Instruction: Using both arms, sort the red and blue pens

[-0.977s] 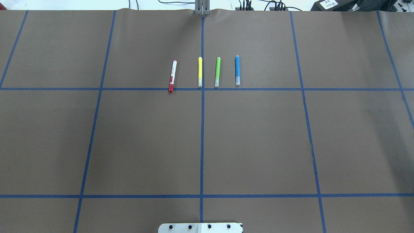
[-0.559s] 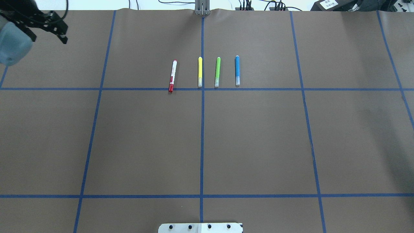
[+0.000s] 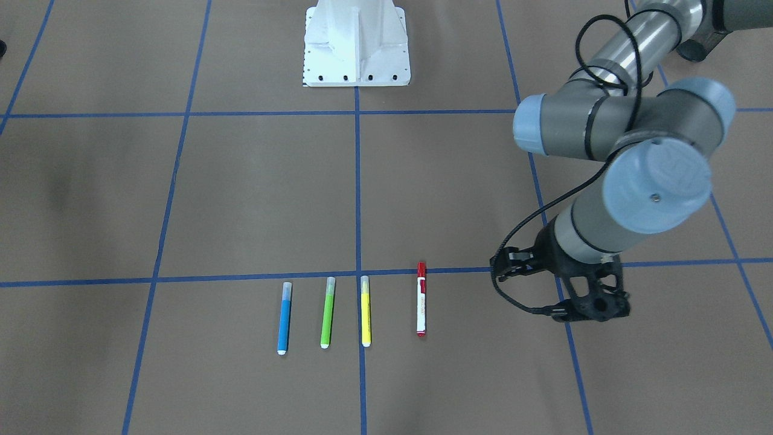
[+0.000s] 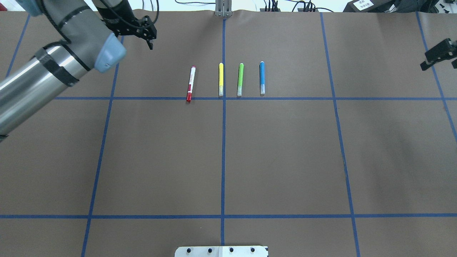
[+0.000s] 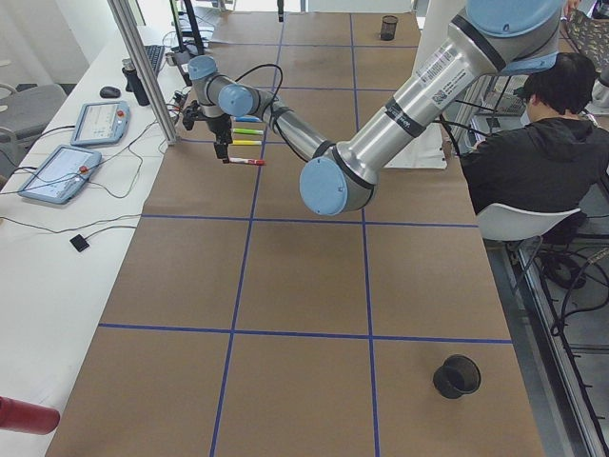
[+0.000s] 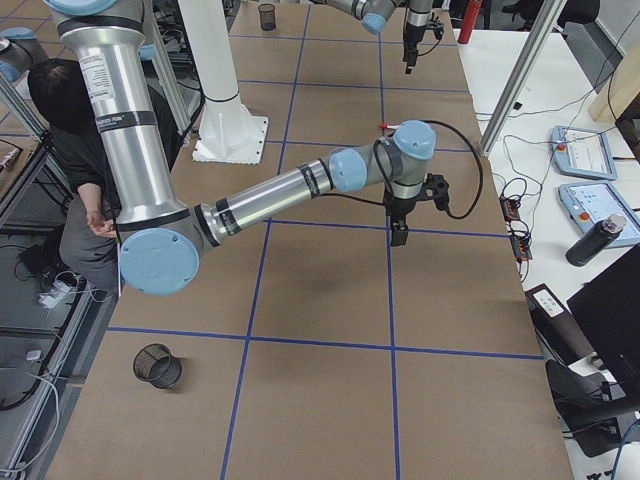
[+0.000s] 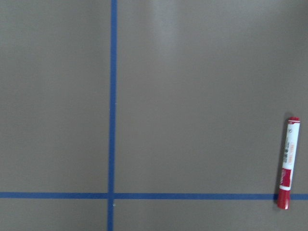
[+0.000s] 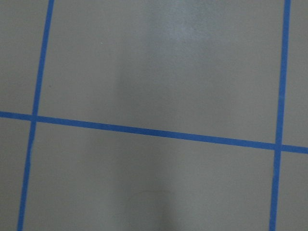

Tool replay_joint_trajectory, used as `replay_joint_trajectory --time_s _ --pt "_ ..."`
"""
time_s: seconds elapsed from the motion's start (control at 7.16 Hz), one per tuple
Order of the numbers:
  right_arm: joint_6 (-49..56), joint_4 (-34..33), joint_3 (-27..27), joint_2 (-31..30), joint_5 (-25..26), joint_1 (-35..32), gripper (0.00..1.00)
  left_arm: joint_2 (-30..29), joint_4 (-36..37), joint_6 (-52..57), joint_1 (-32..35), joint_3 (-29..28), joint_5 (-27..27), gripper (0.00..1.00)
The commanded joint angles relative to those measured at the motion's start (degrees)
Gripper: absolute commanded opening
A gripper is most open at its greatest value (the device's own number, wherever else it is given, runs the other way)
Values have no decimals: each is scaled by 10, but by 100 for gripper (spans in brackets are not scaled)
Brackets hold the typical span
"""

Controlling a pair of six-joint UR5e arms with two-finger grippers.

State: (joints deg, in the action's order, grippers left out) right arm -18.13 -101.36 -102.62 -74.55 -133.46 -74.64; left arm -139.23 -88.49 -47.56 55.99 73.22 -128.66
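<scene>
Four pens lie in a row on the brown table cover. The red pen (image 4: 190,84) (image 3: 421,298) (image 7: 287,162) is white-barrelled with a red cap. The blue pen (image 4: 262,77) (image 3: 284,318) lies at the row's other end. My left gripper (image 4: 150,40) (image 3: 595,309) hovers open and empty beside the red pen, clear of it, nearer the table's far edge. My right gripper (image 4: 441,57) (image 6: 398,232) is open and empty at the overhead view's right edge, far from the blue pen. The right wrist view holds only table and tape lines.
A yellow pen (image 4: 220,79) and a green pen (image 4: 240,79) lie between the red and blue ones. Black mesh cups (image 5: 457,376) (image 6: 158,365) stand near each table end. The robot base (image 3: 356,48) is mid-table. A seated person (image 5: 542,143) is beside the table.
My left arm has swung in from the upper left corner toward the red pen. My right gripper has come into view at the right edge. The pens have not moved.
</scene>
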Motion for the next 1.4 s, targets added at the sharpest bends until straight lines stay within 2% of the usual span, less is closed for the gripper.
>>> replay_joint_trajectory --time_s 0.0,0.14,0.28,0.42,0.7,0.98,1.26 --pt "-160 1 7 75 41 82 100 -28 -50 -50 -53 -49 42 100" --pt "-229 38 14 86 54 126 100 -37 -57 -51 -66 -65 45 100" --pt "-272 56 29 105 80 155 100 -52 -100 -64 -83 -107 63 99" --pt "-292 65 59 132 83 166 100 -57 -126 -77 -99 -124 80 98" --pt "-295 87 99 154 82 168 100 -68 -128 -78 -114 -146 81 91" --pt "-300 101 108 157 82 168 100 -71 -159 -77 -120 -177 92 86" --pt "-308 101 112 163 82 170 100 -71 -159 -75 -134 -182 92 77"
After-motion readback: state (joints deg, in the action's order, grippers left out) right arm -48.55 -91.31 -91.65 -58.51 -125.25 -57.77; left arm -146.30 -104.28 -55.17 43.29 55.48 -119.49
